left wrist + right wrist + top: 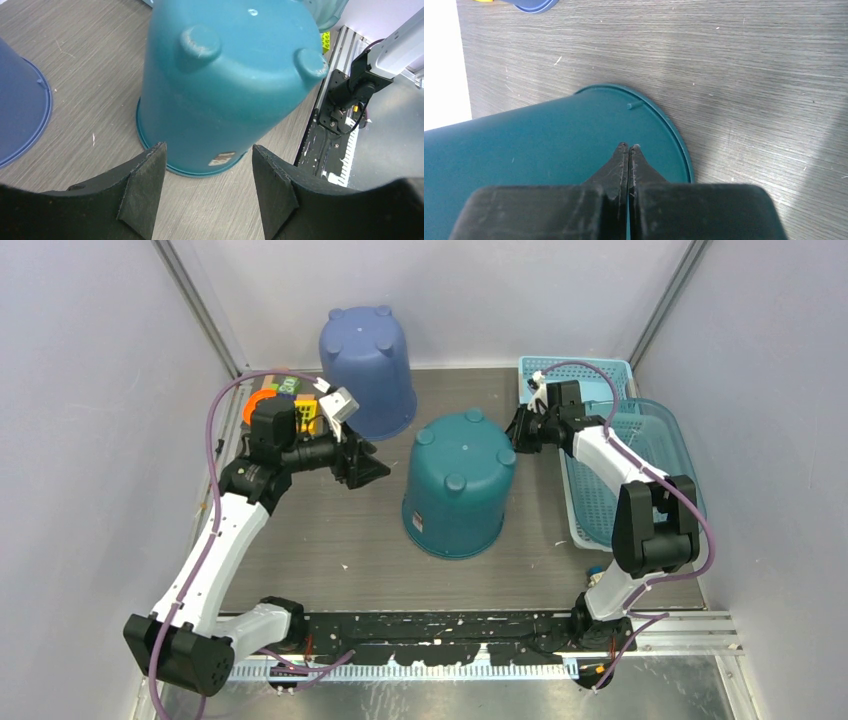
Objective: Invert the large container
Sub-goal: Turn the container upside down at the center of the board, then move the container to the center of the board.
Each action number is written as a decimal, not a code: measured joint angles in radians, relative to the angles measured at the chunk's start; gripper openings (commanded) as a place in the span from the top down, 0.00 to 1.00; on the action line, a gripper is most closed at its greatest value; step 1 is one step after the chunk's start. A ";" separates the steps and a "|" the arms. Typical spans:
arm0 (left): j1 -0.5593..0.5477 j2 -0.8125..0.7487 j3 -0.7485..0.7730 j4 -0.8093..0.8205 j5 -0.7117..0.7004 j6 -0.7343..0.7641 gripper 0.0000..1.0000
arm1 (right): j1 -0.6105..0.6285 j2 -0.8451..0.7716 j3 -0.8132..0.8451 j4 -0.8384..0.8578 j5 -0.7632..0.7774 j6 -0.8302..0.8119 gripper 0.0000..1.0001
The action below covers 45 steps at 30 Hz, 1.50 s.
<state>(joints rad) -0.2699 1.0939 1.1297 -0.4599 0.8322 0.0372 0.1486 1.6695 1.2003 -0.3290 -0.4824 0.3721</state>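
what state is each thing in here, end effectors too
teal container, upside down, rim on table
blue container, upside down
baskets, upright
left end effector, open, empty
right end effector, shut, empty

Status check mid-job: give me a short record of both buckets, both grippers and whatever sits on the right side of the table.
teal bucket: upside down, rim on the table, feet up
blue bucket: upside down, behind and left of the teal one, rims apart
left gripper: open, empty, facing the teal bucket's left side, not touching it
right gripper: shut, nothing held, at the teal bucket's upper right side; contact cannot be told
baskets: light blue, at the right edge of the table
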 measured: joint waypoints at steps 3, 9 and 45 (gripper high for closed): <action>-0.006 0.000 0.000 0.001 0.000 -0.004 0.35 | 0.001 0.000 -0.003 0.002 -0.007 0.001 0.99; -0.010 0.000 -0.003 0.019 -0.001 -0.010 0.34 | 0.005 -0.001 -0.007 0.007 -0.014 0.000 0.99; -0.011 -0.181 -0.433 -0.055 -0.466 0.309 0.00 | 0.046 -0.508 0.000 -0.060 -0.134 -0.339 0.00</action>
<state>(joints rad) -0.2806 0.9131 0.6971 -0.5152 0.3660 0.3466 0.1947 1.1614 1.2003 -0.3889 -0.6163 0.0334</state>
